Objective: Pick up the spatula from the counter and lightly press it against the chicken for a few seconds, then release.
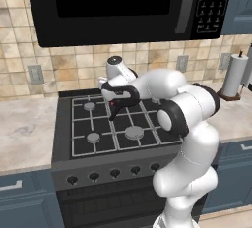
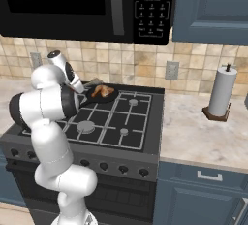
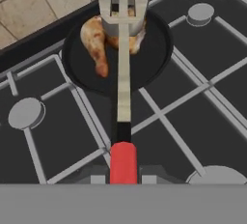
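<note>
Jaws pinch spatula (image 3: 123, 73) by its red handle end. Slotted blade lies over chicken (image 3: 95, 42) in black pan (image 3: 157, 61), on rear middle of stove (image 3: 202, 102), near tiled wall. Blade touching chicken or not: can't tell.

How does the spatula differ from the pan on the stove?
The spatula is long, pale and slotted, with a red handle; the pan is round and black. The spatula is held in the gripper; the pan rests on the stove grate. Both meet at the chicken: it lies in the pan, the blade over it.
</note>
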Robot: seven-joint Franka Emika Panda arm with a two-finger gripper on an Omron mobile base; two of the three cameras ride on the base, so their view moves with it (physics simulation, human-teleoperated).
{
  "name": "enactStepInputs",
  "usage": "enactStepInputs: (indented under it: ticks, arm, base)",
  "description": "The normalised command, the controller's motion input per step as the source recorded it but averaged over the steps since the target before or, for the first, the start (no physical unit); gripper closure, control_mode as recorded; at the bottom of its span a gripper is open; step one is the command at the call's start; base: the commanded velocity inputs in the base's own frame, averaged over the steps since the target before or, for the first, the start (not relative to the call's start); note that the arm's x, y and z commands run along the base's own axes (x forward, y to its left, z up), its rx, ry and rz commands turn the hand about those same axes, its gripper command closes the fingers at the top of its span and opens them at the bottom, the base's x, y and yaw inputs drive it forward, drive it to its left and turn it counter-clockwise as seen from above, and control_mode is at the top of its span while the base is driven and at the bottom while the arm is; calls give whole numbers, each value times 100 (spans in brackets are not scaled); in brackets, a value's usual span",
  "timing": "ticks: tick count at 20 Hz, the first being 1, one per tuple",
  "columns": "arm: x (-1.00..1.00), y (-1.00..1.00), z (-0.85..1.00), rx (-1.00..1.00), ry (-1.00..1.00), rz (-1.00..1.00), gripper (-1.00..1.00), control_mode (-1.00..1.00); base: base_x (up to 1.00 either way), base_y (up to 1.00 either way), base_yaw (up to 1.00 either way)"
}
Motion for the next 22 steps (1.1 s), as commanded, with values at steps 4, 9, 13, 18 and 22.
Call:
enactStepInputs:
  ticks: [4,9,13,18,22]
  arm:
    - [16,-3,-8,0,3,-1,100,-100]
    - [17,-6,-5,1,3,-1,100,-100]
    - [20,-6,-8,1,4,-1,100,-100]
    - [20,-1,-14,1,4,-1,100,-100]
    - [25,0,-16,0,4,-1,100,-100]
  base:
    - [0,0,0]
    - [0,0,0]
    - [0,0,0]
    - [0,0,0]
    - [0,0,0]
